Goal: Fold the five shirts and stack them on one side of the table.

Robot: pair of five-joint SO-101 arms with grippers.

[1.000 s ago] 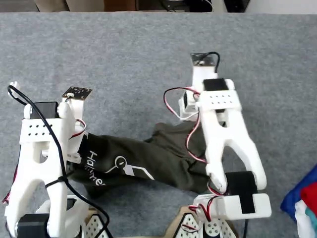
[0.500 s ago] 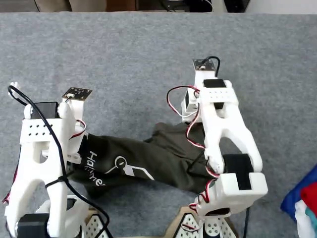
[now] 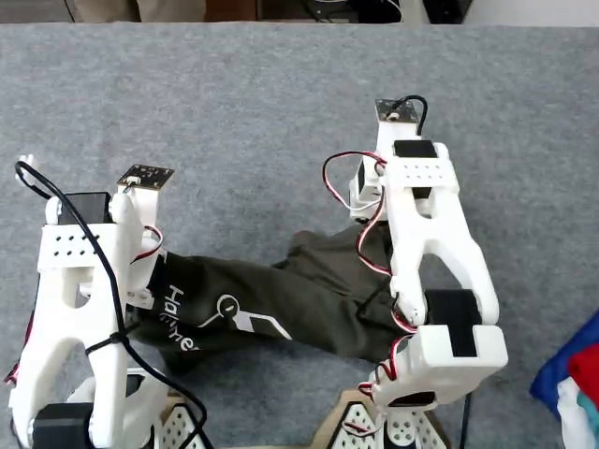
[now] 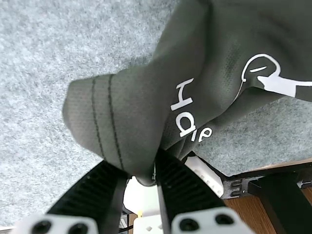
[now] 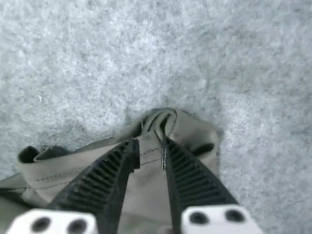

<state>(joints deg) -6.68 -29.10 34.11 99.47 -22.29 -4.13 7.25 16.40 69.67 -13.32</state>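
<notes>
A dark olive shirt [image 3: 281, 299] with white print lies bunched near the table's front edge, stretched between the two arms. My left gripper [image 4: 141, 178] is shut on a hemmed corner of the shirt [image 4: 146, 97], which drapes over its fingers. My right gripper [image 5: 148, 146] is slightly open over a folded edge of the shirt [image 5: 165, 126], just above the grey table. In the high view the left arm [image 3: 80, 281] stands at the shirt's left end and the right arm [image 3: 426, 243] at its right end.
A pile of coloured shirts [image 3: 571, 383], blue, red and white, lies at the table's right front edge. The grey cloth-covered table [image 3: 234, 103] stretches bare behind the arms. The arm bases [image 3: 374, 426] stand at the front edge.
The right arm has moved a little away from the front edge and to the right, with its gripper slightly open over the shirt's edge. The left arm has not moved.
</notes>
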